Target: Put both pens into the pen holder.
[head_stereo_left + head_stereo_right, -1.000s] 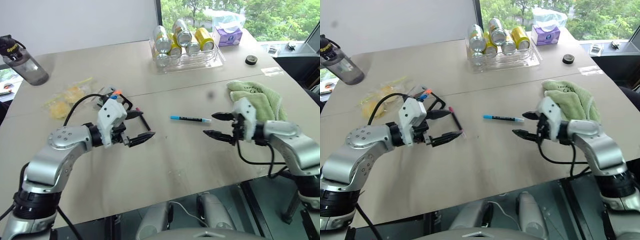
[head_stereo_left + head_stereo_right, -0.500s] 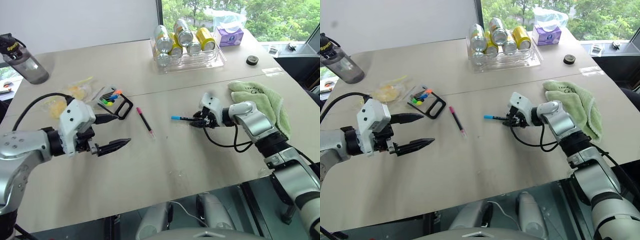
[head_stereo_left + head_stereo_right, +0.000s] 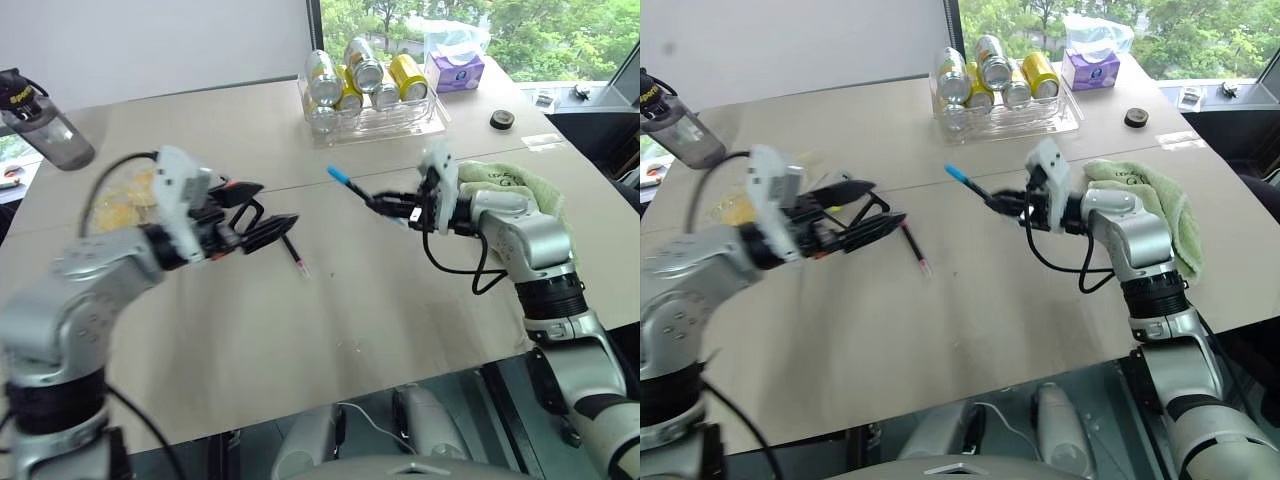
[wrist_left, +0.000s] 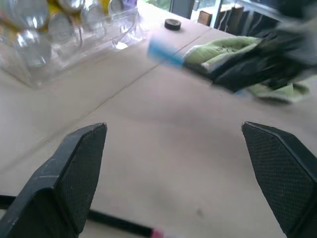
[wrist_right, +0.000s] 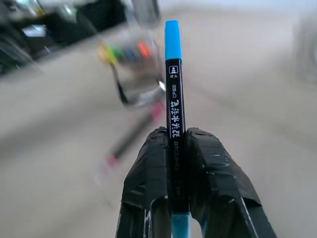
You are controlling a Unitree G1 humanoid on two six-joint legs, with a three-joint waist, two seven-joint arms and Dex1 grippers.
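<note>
**Blue pen held above the worktop, pink pen lying flat**

On the left, the left hand (image 3: 258, 212) hovers above the worktop (image 3: 330, 320) with its 2 black fingers spread wide and nothing between them. It hangs over the pen holder (image 3: 872, 205), a black piece whose frame loop and a few bright marker tips show just behind the fingers; most of it is hidden.

Just right of that hand, the pink pen (image 3: 293, 253) lies flat on the worktop, a slim stick with a magenta upper part, a dark barrel and a pale end pointing toward the robot.

Further right, the right hand (image 3: 398, 208) is clamped shut on the blue pen (image 3: 352, 186), held in the air. The right wrist view shows its black barrel with white print pinched between the 2 fingers (image 5: 148, 173), the bright blue end sticking out past them toward the left hand.

Beside that arm lies a green towel (image 3: 530, 190).
</note>
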